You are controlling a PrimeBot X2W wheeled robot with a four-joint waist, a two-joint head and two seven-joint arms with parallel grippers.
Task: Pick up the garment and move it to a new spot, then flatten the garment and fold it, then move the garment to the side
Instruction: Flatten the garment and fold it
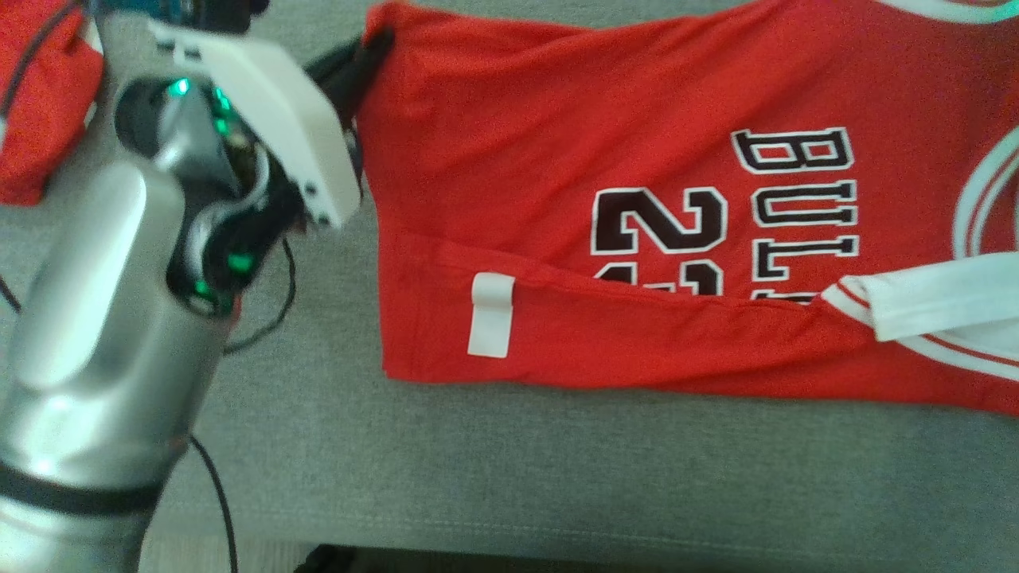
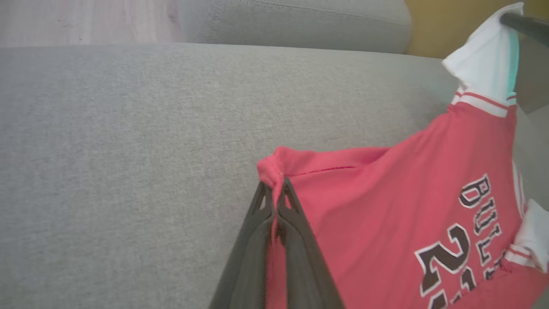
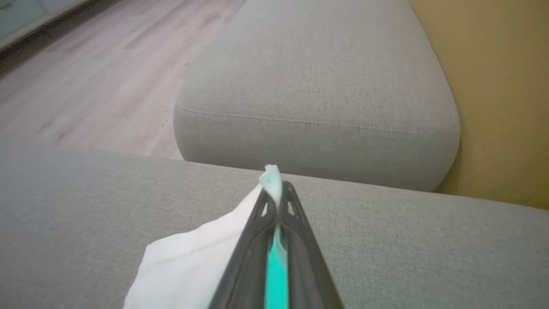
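Partly folded, the red jersey shows black lettering and white trim.

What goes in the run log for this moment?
left gripper: shut on jersey red hem corner | right gripper: shut on its white shoulder | jersey: spread on grey cushion, near edge folded over

Your head camera looks steeply down, close over the grey seat cushion, with the jersey from 12 to 3 o'clock. Each wrist camera sights low along its own fingers, near fabric level. Both share the second cushion at 12 o'clock, and the left one shares the jersey.
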